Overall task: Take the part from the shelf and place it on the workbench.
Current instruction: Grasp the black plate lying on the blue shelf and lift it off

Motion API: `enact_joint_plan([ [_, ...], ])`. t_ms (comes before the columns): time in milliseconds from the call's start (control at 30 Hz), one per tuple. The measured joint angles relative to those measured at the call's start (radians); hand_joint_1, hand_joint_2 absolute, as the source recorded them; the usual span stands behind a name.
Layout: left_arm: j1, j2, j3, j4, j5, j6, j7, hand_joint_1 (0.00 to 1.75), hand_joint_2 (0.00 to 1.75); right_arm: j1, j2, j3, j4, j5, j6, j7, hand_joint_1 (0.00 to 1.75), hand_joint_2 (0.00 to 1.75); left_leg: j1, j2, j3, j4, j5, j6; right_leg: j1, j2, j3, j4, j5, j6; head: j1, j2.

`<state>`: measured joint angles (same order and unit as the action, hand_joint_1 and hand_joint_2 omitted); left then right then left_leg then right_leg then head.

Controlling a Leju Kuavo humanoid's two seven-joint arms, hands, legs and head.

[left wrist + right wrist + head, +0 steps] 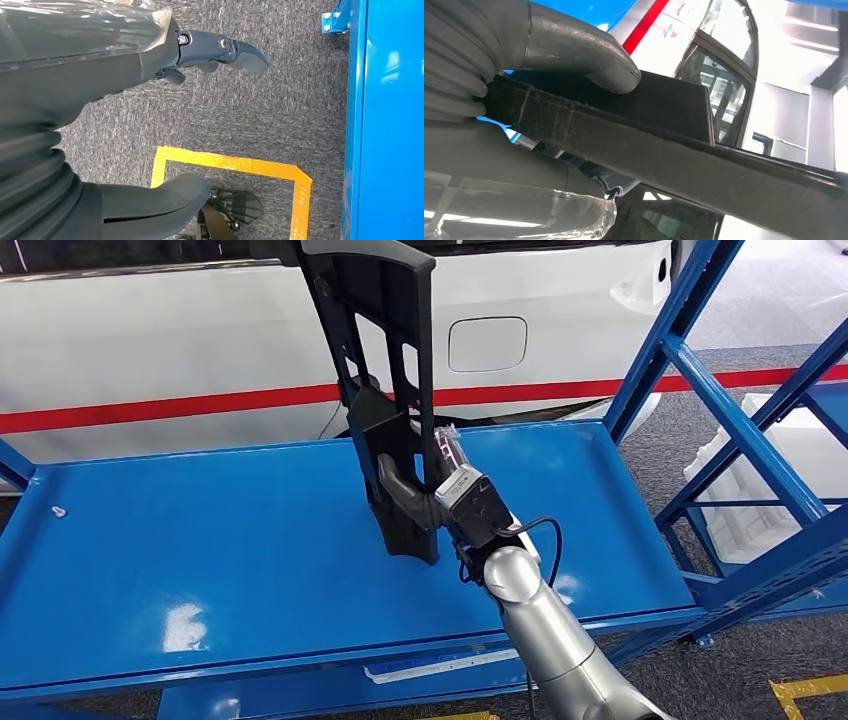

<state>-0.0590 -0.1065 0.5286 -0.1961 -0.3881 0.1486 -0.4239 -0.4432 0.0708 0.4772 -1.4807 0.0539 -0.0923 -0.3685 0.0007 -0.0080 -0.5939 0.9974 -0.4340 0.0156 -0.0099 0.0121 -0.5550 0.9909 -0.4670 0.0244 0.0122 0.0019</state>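
A long black plastic part (385,390) stands upright over the blue workbench (200,540), its lower end at or just above the surface. My right hand (425,495) grips it near the lower end, the silver arm coming in from below right. In the right wrist view the thick grey thumb (584,55) presses on the dark part (664,145) and the hand wraps around it. My left hand (150,125) hangs over the grey carpet beside the blue bench edge, its fingers (225,50) apart with nothing between them.
A white car body (150,330) with a red stripe stands right behind the bench. Blue shelf posts and braces (720,390) rise at the right, with white foam (740,490) behind them. Yellow floor tape (235,165) marks the carpet near the bench edge (357,125).
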Motion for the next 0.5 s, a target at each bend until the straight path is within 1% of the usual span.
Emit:
enact_joint_plan([
  [100, -0.001, -0.003, 0.006, 0.0, -0.002, -0.004, -0.001, 0.0, 1.75, 0.01, -0.001, -0.006, 0.0, -0.006, 0.007, -0.006, 1.75, 1.75, 0.0, 0.0, 0.0, 0.001, 0.0, 0.0, -0.001, 0.0, 0.0, -0.001, 0.0, 0.0, 0.0, 0.0],
  [200, -0.001, -0.004, 0.009, 0.0, -0.011, -0.009, 0.003, 0.0, 1.75, 0.015, -0.001, -0.009, -0.004, -0.006, 0.012, -0.009, 1.75, 1.75, -0.002, 0.0, -0.001, 0.005, -0.005, 0.011, -0.01, 0.0, 0.005, -0.005, 0.002, 0.005, 0.0, 0.0],
  [267, -0.002, -0.004, 0.01, 0.0, -0.016, -0.012, 0.006, 0.0, 1.75, 0.018, -0.001, -0.01, -0.009, -0.006, 0.015, -0.008, 1.75, 1.75, 0.001, 0.002, 0.005, -0.005, 0.001, 0.02, -0.01, -0.001, 0.006, -0.003, 0.001, 0.011, -0.001, 0.0],
  [300, -0.002, -0.005, 0.01, 0.0, -0.018, -0.015, 0.007, 0.0, 1.75, 0.02, -0.001, -0.011, -0.011, -0.006, 0.017, -0.007, 1.75, 1.75, 0.003, 0.004, 0.01, -0.014, 0.007, 0.025, -0.008, -0.002, -0.001, 0.011, -0.008, 0.01, 0.0, 0.0],
  [333, -0.003, -0.005, 0.01, 0.0, -0.02, -0.018, 0.008, 0.0, 1.75, 0.023, -0.002, -0.012, -0.013, -0.006, 0.019, -0.007, 1.75, 1.75, 0.006, 0.005, 0.015, -0.023, 0.012, 0.029, -0.006, -0.003, -0.017, 0.044, -0.026, 0.007, 0.0, 0.0],
  [367, -0.003, -0.005, 0.01, 0.0, -0.02, -0.021, 0.008, 0.0, 1.75, 0.027, -0.003, -0.013, -0.014, -0.006, 0.02, -0.006, 1.75, 1.75, 0.009, 0.007, 0.018, -0.029, 0.016, 0.031, -0.007, -0.004, -0.045, 0.101, -0.053, 0.002, 0.001, 0.0],
  [400, -0.004, -0.005, 0.01, 0.0, -0.021, -0.023, 0.008, 0.0, 1.75, 0.031, -0.004, -0.013, -0.015, -0.006, 0.02, -0.006, 1.75, 1.75, 0.009, 0.007, 0.018, -0.03, 0.017, 0.033, -0.007, -0.004, -0.081, 0.171, -0.083, -0.003, 0.002, 0.0],
  [433, -0.004, -0.004, 0.01, 0.0, -0.021, -0.024, 0.008, 0.0, 1.75, 0.035, -0.005, -0.013, -0.016, -0.007, 0.021, -0.007, 1.75, 1.75, 0.009, 0.008, 0.017, -0.03, 0.017, 0.033, -0.009, -0.005, -0.114, 0.239, -0.106, -0.003, 0.003, 0.0],
  [467, -0.004, -0.004, 0.01, 0.0, -0.021, -0.025, 0.008, 0.0, 1.75, 0.038, -0.006, -0.013, -0.016, -0.007, 0.021, -0.007, 1.75, 1.75, 0.01, 0.008, 0.017, -0.03, 0.017, 0.032, -0.011, -0.005, -0.136, 0.283, -0.118, 0.0, 0.003, 0.0],
  [500, -0.004, -0.004, 0.01, 0.0, -0.021, -0.025, 0.008, 0.0, 1.75, 0.039, -0.006, -0.014, -0.017, -0.007, 0.021, -0.008, 1.75, 1.75, 0.011, 0.007, 0.017, -0.029, 0.016, 0.03, -0.014, -0.005, -0.139, 0.289, -0.114, 0.008, 0.003, 0.0],
])
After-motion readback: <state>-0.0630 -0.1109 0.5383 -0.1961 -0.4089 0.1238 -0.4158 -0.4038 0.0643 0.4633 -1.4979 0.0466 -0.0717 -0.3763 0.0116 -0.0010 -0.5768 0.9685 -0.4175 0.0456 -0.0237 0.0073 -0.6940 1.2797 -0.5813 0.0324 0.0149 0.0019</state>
